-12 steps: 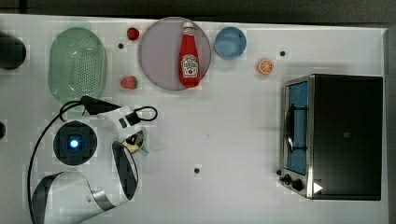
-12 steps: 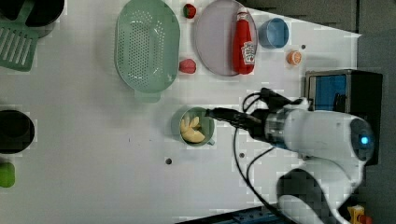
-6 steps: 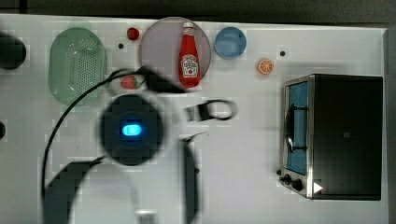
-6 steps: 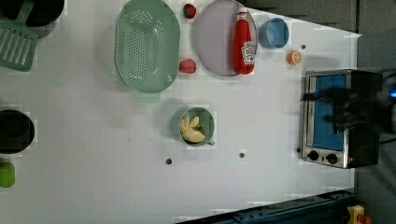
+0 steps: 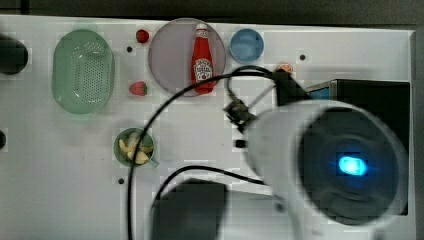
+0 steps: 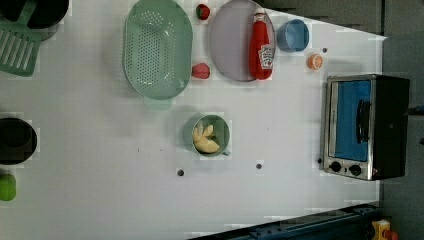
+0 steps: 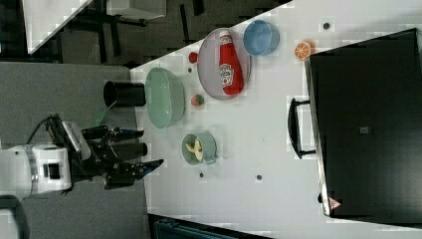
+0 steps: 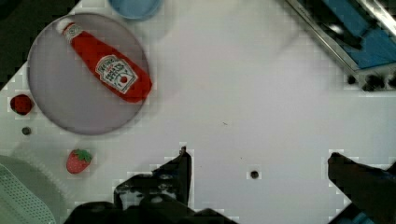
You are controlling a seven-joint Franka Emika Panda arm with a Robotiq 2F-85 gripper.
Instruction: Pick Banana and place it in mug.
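A: Where's the banana [image 6: 206, 140]?

B: Inside the mug [image 6: 211, 135], pale curved pieces lying against the inner wall. The mug stands on the white surface [image 6: 280, 130], just below the green colander [image 6: 157, 47] in the left view, handle toward the left view's lower right.

A: And the claw [image 8: 259, 172]?

B: Spread wide with nothing between the fingers. The wrist view has one dark finger [image 8: 180, 170] and the other well apart from it, bare surface between. In the right view the claw [image 7: 132, 152] sits off past the surface's edge, on the right view's left, with the mug on the right view's right of it.

A: So the task looks finished?

B: I'd judge so: the fruit is in the mug and the claw is empty. If anything followed, the mug lies across the surface from the claw. The banana's long axis is hard to read; the pieces seem to run roughly up and down in the left view, but I wouldn't swear to it.
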